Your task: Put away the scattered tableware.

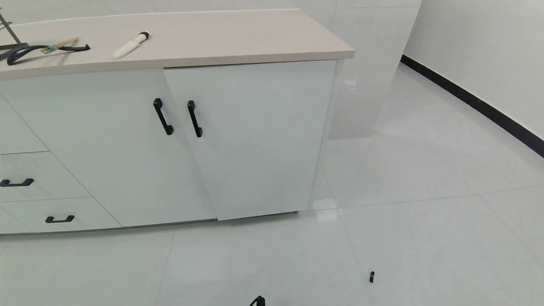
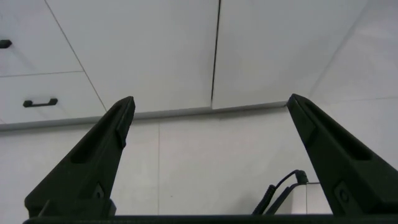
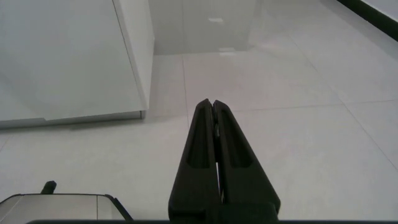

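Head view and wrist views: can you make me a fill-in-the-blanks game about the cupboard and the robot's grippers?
1. The left gripper is ____, with a wide gap between its fingers.
2. The right gripper is ____, with its fingers pressed together.
3. The two door handles on the cupboard are coloured ____.
4. The cream utensil lies on the ____, not on the floor.

Missing words: open; shut; black; countertop.

Cut off by the head view's left edge: a black stand (image 1: 8,29) and the drawers (image 1: 38,170). Too small to tell by kind: the white tool (image 1: 129,46) on the counter (image 1: 238,38). Unclear which lies on top: black ladle (image 1: 72,48) or brush (image 1: 59,44). Cut by the left wrist view's edge: a drawer handle (image 2: 5,44).
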Controlling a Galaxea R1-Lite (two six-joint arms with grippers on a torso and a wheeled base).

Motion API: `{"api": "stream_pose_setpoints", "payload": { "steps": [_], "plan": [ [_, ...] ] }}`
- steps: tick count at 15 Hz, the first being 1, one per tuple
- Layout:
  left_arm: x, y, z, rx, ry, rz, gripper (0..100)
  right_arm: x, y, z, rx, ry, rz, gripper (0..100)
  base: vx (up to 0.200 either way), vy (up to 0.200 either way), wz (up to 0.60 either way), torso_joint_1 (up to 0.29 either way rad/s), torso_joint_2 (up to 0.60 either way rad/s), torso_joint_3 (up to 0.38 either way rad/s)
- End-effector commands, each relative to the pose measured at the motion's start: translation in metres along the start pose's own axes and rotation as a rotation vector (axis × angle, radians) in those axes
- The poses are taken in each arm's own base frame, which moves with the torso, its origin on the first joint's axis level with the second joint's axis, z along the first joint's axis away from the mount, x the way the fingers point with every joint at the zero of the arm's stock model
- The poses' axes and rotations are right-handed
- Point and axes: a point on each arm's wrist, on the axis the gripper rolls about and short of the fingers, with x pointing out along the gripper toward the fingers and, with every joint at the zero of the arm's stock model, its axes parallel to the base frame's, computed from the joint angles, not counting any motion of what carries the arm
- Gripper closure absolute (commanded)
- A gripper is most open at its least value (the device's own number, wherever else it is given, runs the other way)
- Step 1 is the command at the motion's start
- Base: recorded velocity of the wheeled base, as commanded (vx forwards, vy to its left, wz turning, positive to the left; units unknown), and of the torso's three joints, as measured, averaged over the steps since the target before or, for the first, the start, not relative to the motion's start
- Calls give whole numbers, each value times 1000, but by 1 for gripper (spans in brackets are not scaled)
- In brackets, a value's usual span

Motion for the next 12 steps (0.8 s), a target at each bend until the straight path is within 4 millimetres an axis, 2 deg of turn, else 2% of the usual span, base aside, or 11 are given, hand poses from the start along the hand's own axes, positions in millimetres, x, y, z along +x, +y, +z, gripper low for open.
{"api": "stream_pose_setpoints", "payload": {
  "steps": [1,2,12],
  "plan": [
    [0,0,0,1,1,2,0,0,0,0,-1,1,0,100,0,200,600,2,2,2],
    [0,0,0,1,1,2,0,0,0,0,-1,1,2,100,0,200,600,7,2,2],
    [0,0,0,-2,1,2,0,0,0,0,1,1,2,100,0,200,0,2,2,2]
  ]
}}
